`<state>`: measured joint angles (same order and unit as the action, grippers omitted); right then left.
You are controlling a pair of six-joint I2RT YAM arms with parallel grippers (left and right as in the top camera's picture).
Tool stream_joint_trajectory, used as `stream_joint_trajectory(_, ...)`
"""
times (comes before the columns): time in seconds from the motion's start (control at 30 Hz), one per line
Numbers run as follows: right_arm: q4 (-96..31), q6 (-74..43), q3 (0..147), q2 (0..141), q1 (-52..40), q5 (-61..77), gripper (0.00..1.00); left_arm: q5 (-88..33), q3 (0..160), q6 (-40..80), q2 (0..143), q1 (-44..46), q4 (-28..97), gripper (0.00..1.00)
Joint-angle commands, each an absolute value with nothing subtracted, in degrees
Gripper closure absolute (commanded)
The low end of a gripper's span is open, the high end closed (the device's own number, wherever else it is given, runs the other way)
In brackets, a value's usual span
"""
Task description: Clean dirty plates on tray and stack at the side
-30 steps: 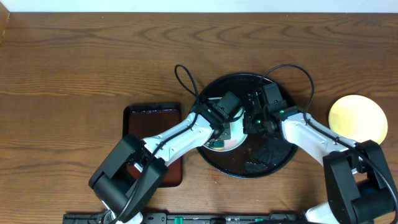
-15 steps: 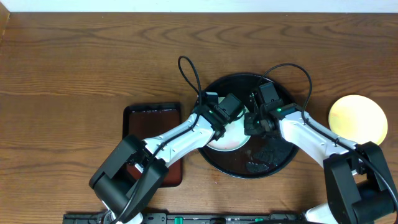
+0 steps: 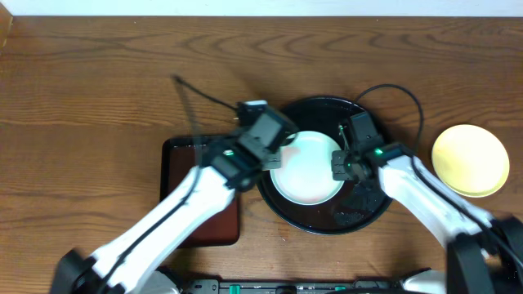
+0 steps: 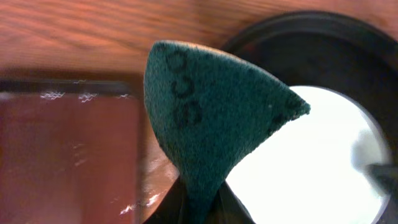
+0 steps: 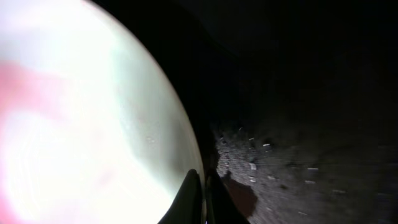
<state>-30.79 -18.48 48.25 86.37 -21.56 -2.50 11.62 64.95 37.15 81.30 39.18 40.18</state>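
Observation:
A pale white plate lies in the black tray, its face stained faintly pink. My right gripper is shut on the plate's right rim; in the right wrist view the plate fills the left side and the shut gripper pinches its edge. My left gripper hovers at the tray's left rim, shut on a dark green sponge that sticks up from the gripper. A pale yellow plate sits on the table at the right.
A small rectangular red-brown tray lies left of the black tray, under my left arm. Dark wet residue covers the black tray's floor at the lower right. The table's far edge meets a white wall.
My left gripper has lifted off the plate and swung left with the sponge, uncovering most of the plate. The right gripper has kept its hold on the rim.

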Motion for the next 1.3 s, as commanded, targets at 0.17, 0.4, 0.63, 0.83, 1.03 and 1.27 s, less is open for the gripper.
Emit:
stream_joint_trajectory(0.17, -30.7, -5.2, 48.4, 68.9, -21.5, -11.3, 0.99, 9.6, 64.0, 35.8, 76.1, 29.2, 54.2, 0.91)
stream_joint_trajectory(0.4, -29.5, 7.9, 48.4, 59.5, -27.7, -24.2, 0.99, 9.3, 58.2, 35.8, 76.7, 22.7, 55.0, 0.91)
stream_joint_trajectory(0.63, -27.5, 21.8, 48.4, 58.0, -35.3, -31.9, 0.99, 9.4, 54.4, 35.8, 76.8, 20.9, 52.5, 0.91)
stream_joint_trajectory(0.83, -24.3, 28.1, 48.4, 58.0, -39.6, -36.2, 0.99, 9.4, 54.3, 35.8, 76.8, 20.9, 52.0, 0.91)
stream_joint_trajectory(1.03, -22.3, 35.0, 48.4, 58.0, -43.7, -39.1, 0.99, 9.4, 54.3, 35.8, 76.8, 20.9, 51.7, 0.91)
stream_joint_trajectory(1.27, -21.6, 35.9, 48.4, 58.0, -45.5, -40.9, 0.99, 9.4, 54.3, 35.8, 76.8, 20.9, 51.7, 0.91)
